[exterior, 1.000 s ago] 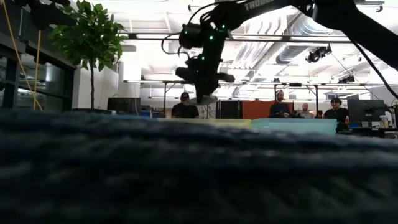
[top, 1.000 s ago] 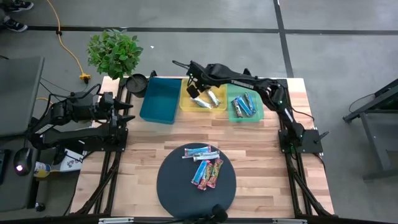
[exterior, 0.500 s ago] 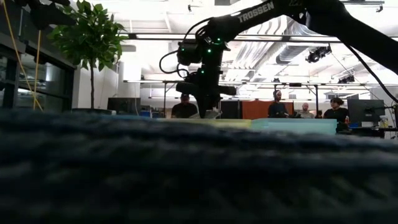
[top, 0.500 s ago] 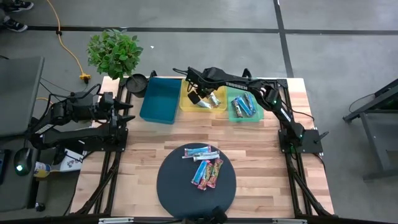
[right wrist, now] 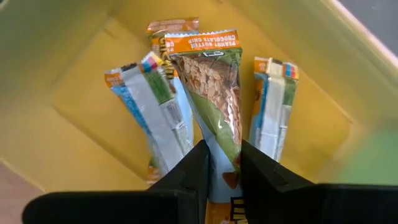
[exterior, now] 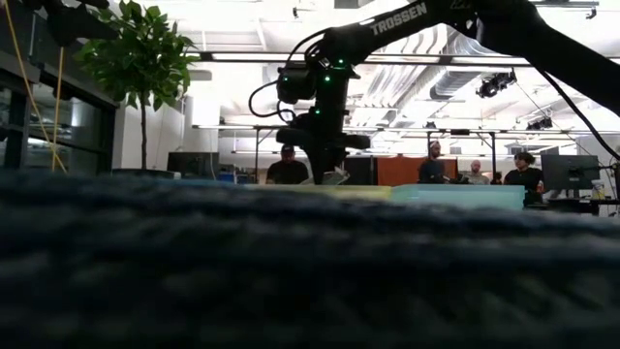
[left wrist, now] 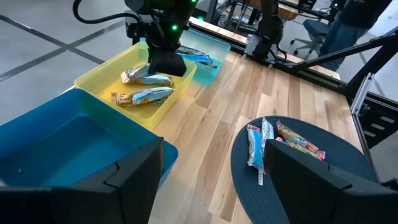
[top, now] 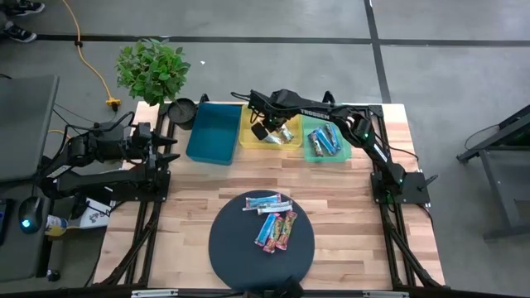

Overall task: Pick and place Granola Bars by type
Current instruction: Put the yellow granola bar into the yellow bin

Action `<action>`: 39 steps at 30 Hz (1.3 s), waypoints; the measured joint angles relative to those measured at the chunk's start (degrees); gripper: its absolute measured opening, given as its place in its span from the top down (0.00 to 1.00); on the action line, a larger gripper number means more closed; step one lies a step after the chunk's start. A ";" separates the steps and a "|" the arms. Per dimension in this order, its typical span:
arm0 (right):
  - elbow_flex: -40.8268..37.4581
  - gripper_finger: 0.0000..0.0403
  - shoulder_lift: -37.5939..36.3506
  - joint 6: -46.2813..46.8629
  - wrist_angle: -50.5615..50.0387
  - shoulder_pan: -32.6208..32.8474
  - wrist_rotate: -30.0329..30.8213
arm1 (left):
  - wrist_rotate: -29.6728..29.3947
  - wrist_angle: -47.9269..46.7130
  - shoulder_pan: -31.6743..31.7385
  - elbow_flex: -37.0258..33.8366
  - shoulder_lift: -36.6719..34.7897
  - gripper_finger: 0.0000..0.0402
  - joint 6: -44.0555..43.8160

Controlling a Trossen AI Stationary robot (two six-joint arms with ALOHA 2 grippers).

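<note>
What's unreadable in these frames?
- Low view: tabletop and bins hidden behind the blurred dark round mat.
- High view: bar held in the right gripper hidden under the arm.
- Right wrist view: yellow plastic bin cut off by edges.
- High view: wrapper print on the mat's granola bars too small.

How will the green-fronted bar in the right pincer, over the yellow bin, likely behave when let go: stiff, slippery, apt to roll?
The shiny-wrapped green-fronted granola bar hangs straight from the right pincer, so probably fairly stiff. Its glossy film looks slippery; it may slide against the bars in the yellow plastic bin. Flat, so unlikely to roll.
</note>
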 joint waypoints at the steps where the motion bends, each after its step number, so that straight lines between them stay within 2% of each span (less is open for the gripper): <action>1: 0.00 0.85 0.00 -0.13 0.03 0.00 -0.65 | 0.00 0.00 0.00 -0.01 -0.02 0.32 0.01; 14: 0.02 0.84 0.00 -0.35 -0.26 0.02 -3.55 | -0.02 0.00 0.00 0.00 0.00 0.32 0.01; 22: 0.07 0.69 0.00 -0.58 -0.22 0.02 -4.29 | -0.03 0.00 -0.01 -0.01 -0.01 0.32 0.00; 29: 0.07 0.59 -0.15 -10.12 6.31 0.46 -16.78 | 0.00 -0.02 0.00 0.00 -0.02 0.32 0.01; 39: 0.11 0.57 -5.20 -20.81 7.48 3.02 -19.52 | 0.09 -2.10 -0.02 0.00 0.00 0.32 0.01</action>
